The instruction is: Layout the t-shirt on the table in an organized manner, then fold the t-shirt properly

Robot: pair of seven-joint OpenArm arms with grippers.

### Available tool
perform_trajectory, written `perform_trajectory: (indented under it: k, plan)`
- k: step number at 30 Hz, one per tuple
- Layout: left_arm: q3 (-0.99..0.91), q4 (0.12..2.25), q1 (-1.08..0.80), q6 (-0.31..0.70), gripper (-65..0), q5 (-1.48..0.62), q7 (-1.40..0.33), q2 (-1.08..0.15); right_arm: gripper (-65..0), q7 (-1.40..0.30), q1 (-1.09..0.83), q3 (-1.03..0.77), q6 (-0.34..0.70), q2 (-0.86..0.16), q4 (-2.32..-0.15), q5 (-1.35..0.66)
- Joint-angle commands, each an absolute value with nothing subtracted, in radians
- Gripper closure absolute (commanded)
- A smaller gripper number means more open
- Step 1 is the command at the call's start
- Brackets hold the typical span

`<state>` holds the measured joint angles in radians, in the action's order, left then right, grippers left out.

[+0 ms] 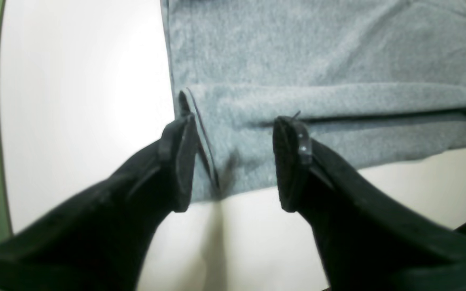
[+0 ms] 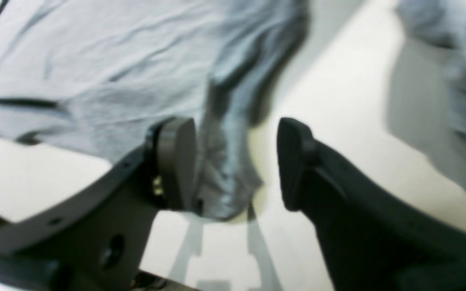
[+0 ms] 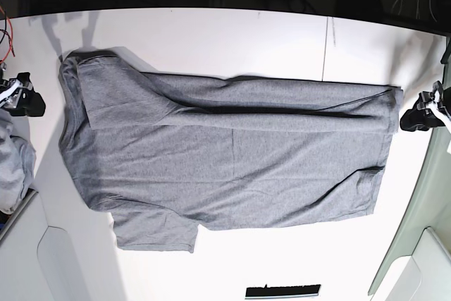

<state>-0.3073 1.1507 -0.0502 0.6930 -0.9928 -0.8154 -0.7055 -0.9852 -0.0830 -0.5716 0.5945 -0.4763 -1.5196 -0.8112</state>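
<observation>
Across white tabletop (image 3: 232,33): heather-grey cotton t-shirt (image 3: 232,160), spread lengthwise, far long edge folded over toward middle.

At right end, left gripper (image 1: 233,161) spread wide, held above table just off folded hem corner, nothing pinched. At left end, right gripper (image 2: 237,161) likewise spread, high above table just left of shirt, jaws empty. Soft, light, wrinkly cloth, likely to sag and drag rather than slide cleanly; best taken at both far-edge corners, hem and sleeve side, pinching all layers together.
</observation>
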Motion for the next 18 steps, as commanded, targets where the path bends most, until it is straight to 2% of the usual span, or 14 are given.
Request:
perform_trajectory:
  k: [1, 5, 13, 18]
  plan:
    - [-0.316, 1.162, -0.048, 0.698, -36.3, -1.014, -0.805, -0.722, -32.3, -0.958, -0.075, -0.579, 0.589, -0.496, -1.51, -0.811]
    - [-0.316, 1.162, -0.053, 0.698, -39.1, -1.026, -0.863, -0.672, -40.4, -0.889, -0.064, -0.578, 0.591, -0.495, -1.394, -0.802]
    - [-0.316, 1.162, -0.053, 0.698, -39.1, -1.078, -0.879, -0.613, -40.6, -0.89, 0.004, -0.54, 0.595, -0.494, -1.171, -0.854]
    - [-0.355, 1.162, -0.05, 0.698, -39.1, -1.081, -0.88, -0.629, -40.6, -0.928, 0.028, -0.497, 0.603, -0.434, -1.156, -0.876]
